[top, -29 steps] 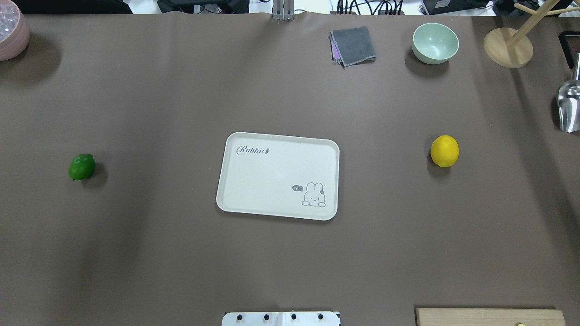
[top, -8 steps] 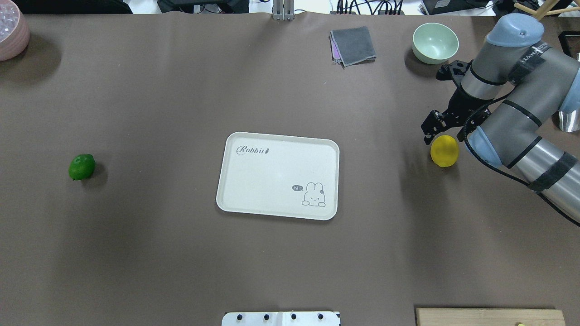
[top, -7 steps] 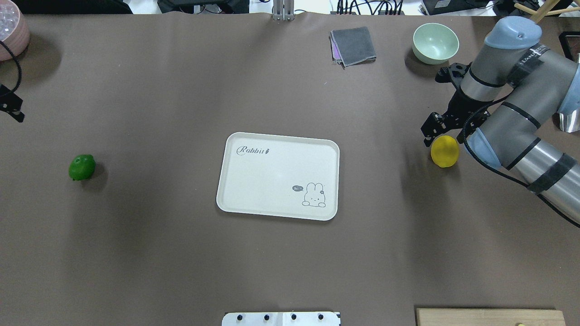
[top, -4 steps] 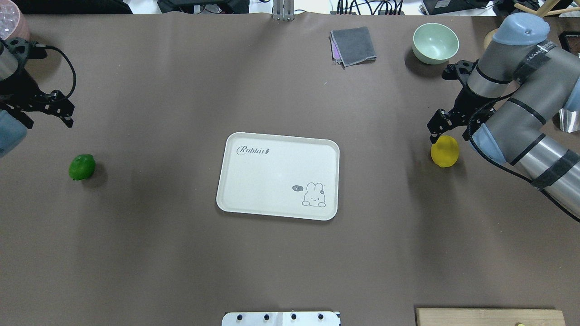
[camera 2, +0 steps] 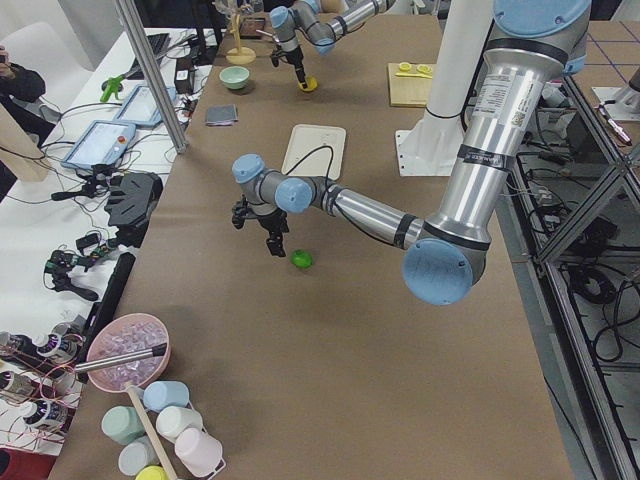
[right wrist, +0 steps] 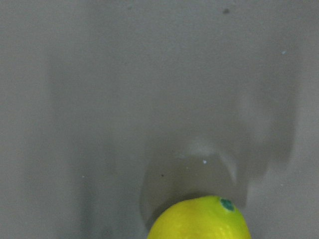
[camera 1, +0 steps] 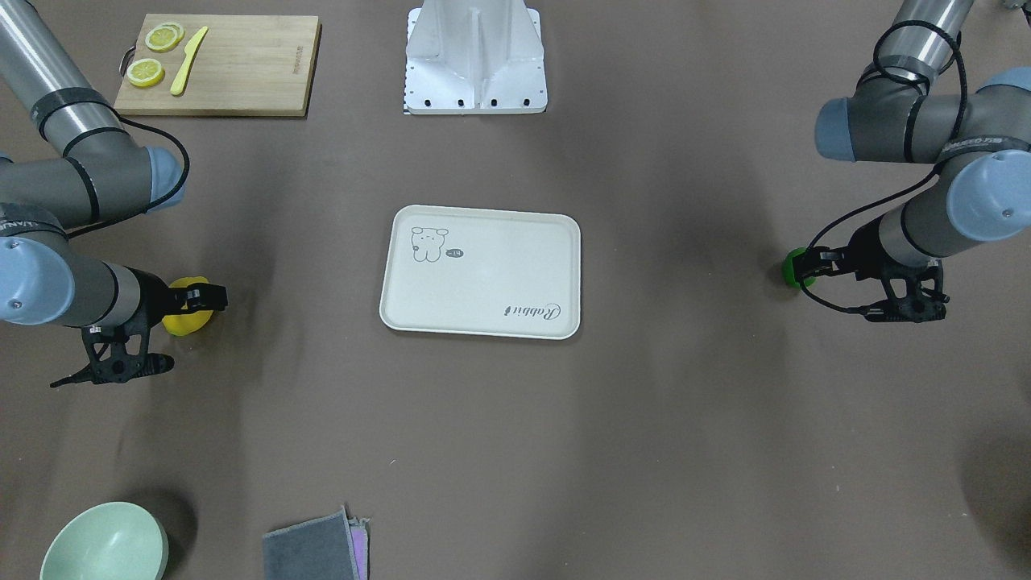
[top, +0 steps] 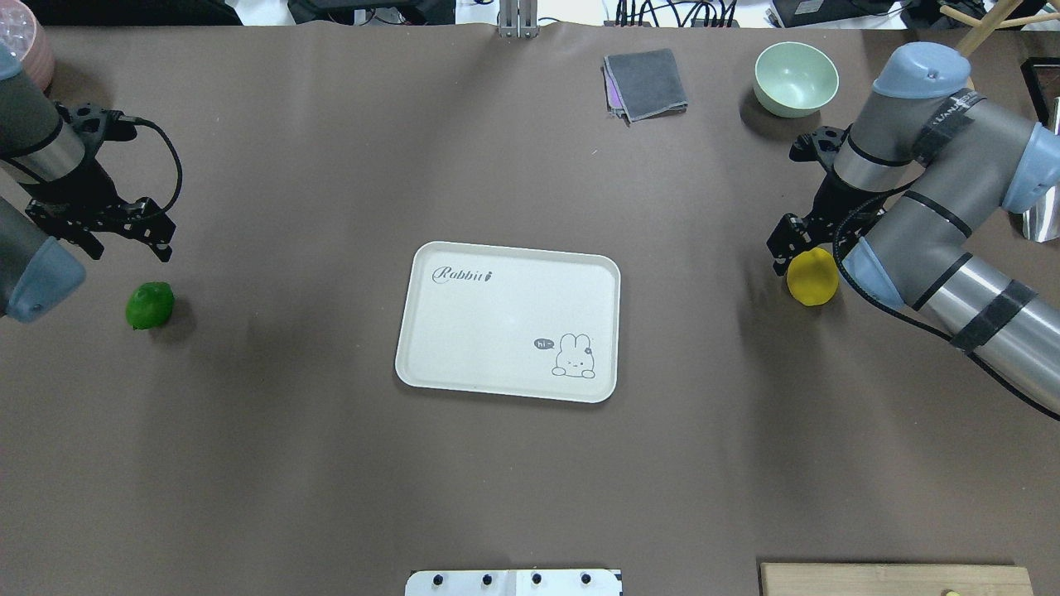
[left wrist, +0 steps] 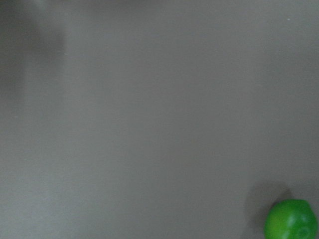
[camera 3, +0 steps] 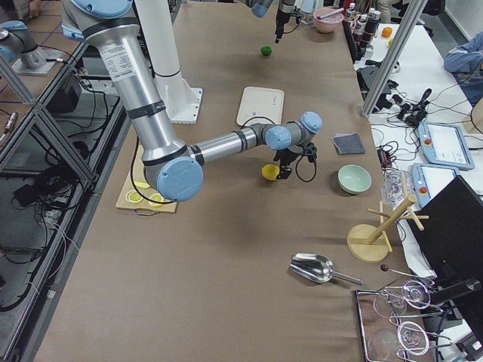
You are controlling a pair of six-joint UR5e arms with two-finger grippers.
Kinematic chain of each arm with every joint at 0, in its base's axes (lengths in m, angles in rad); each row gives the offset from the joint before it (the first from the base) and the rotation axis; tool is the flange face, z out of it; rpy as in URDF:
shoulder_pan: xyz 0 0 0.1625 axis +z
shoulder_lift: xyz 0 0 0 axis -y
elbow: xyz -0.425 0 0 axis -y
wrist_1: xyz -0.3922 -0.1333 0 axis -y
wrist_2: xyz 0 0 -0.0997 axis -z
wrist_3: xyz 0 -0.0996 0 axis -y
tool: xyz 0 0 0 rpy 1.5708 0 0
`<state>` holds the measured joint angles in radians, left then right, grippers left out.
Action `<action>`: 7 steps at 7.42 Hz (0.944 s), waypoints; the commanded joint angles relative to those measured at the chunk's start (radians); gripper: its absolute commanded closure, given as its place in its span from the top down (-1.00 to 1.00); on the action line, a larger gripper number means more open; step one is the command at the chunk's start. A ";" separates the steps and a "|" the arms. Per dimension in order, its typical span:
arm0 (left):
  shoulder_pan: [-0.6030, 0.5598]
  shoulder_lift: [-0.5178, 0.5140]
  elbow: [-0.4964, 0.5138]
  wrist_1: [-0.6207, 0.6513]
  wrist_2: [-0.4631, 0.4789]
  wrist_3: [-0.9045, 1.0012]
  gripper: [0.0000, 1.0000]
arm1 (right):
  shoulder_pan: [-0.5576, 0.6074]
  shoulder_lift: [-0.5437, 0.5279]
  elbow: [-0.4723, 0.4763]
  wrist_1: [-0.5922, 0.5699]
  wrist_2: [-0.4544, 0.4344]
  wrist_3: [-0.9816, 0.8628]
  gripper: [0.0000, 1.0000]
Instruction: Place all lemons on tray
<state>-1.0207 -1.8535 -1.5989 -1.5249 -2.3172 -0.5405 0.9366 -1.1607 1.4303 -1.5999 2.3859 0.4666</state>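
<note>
Looking beyond the right gripper (top: 802, 244), you find a pale green bowl (top: 796, 79) and a folded grey cloth (top: 646, 83) on its far side. A wooden cutting board (camera 1: 213, 64) with lemon slices (camera 1: 149, 71) sits on its robot side. All of them are well apart from it. The tray (top: 497, 323) sits well inward of both grippers, with brown desk (top: 331, 463) between.

Both grippers are spread wide and hold nothing. The yellow lemon (top: 812, 277) lies on the desk just beside the right gripper, toward the robot. The green lemon (top: 150, 305) lies near the left gripper (top: 124, 240), toward the robot, not touching it. Both are oval; the green one is glossy and looks slightly smaller.
</note>
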 commanded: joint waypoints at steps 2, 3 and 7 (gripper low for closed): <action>0.039 0.003 0.020 -0.005 0.001 0.033 0.95 | -0.009 0.004 -0.013 -0.003 0.006 -0.002 -0.65; 0.051 0.004 0.022 -0.001 0.001 0.036 0.95 | -0.010 0.006 -0.008 -0.002 0.007 -0.002 -0.76; 0.060 0.007 0.068 -0.001 -0.001 0.066 0.95 | -0.033 0.171 0.022 0.000 0.032 -0.005 -0.73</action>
<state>-0.9612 -1.8485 -1.5440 -1.5251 -2.3174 -0.4792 0.9199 -1.0592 1.4474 -1.6010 2.4113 0.4634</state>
